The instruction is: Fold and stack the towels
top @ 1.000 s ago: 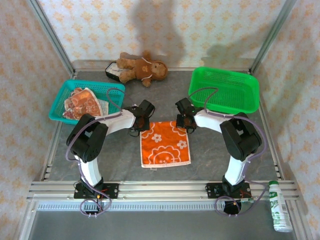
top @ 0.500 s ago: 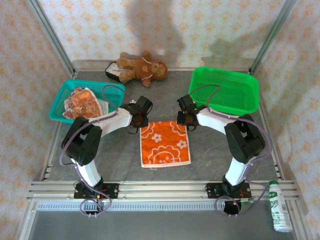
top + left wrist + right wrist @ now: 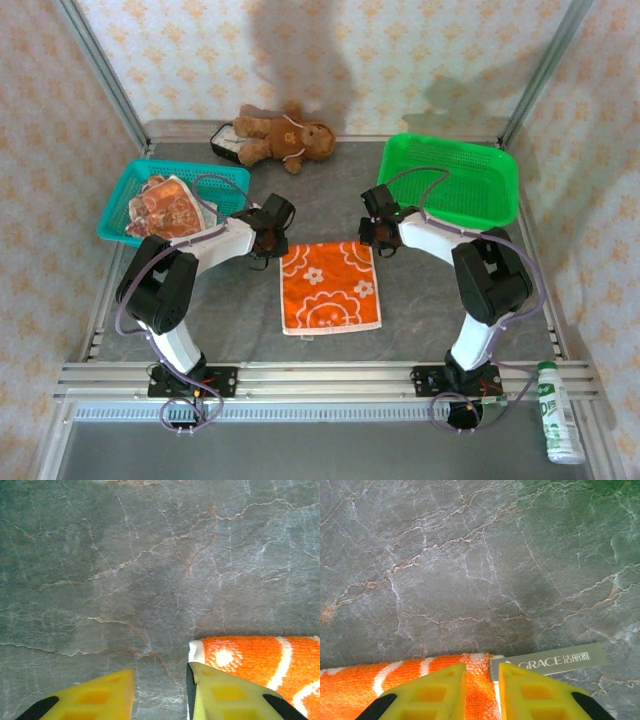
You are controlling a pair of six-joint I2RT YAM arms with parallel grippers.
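Observation:
An orange towel with white flowers (image 3: 330, 288) lies flat and folded once on the grey table between the arms. My left gripper (image 3: 270, 238) hovers at its far left corner, open. Bare table shows between the yellow fingers (image 3: 229, 695), and the towel corner (image 3: 250, 652) lies just beside and under the right-hand one. My right gripper (image 3: 373, 236) is at the far right corner, open with a narrow gap. The towel corner (image 3: 482, 675) and its grey GRACE label (image 3: 550, 661) lie flat between the fingers (image 3: 427, 695). Two more towels (image 3: 165, 208) sit crumpled in the teal basket (image 3: 230, 183).
A green basket (image 3: 450, 180) stands at the back right. A brown teddy bear (image 3: 280, 135) lies against the back wall. A white and green bottle (image 3: 560, 412) rests outside the frame rail at the front right.
Both grippers have shifted a little outward and toward the back, the left one further left of the towel's corner. The towel has not moved.

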